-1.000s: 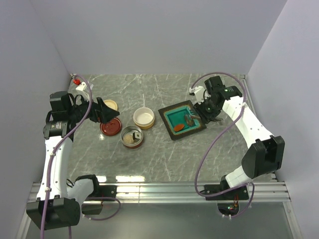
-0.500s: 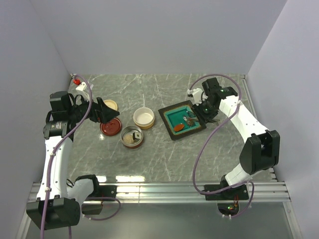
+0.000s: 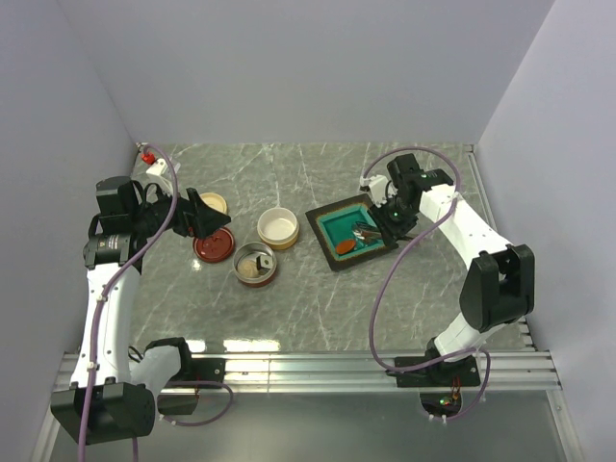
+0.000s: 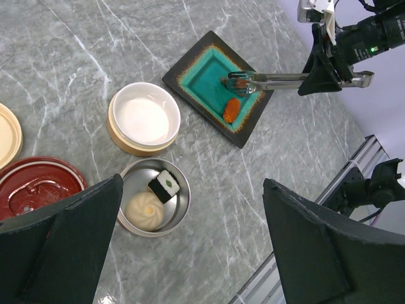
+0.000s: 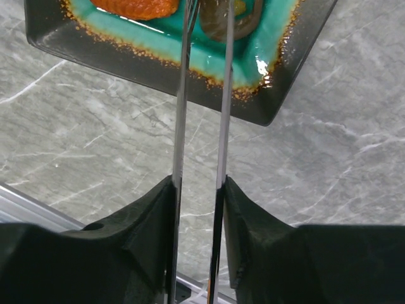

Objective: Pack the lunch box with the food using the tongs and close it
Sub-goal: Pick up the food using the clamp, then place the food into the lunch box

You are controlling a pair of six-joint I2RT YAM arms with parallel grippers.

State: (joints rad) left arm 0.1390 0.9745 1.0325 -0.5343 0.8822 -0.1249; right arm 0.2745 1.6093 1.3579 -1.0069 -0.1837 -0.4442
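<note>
Right hand (image 5: 197, 190) clamps the tongs (image 5: 223, 114), tips ahead of it at a dark lump (image 5: 215, 19) on the tray (image 5: 269, 95); left hand (image 4: 193, 215) spread wide.

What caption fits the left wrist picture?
Right gripper holds tongs, tips at the dark brown lump on the teal tray.

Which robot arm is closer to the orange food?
Right. The right end effector holds the tongs, tips beside the orange food; the left end effector is far off by the red lid.
</note>
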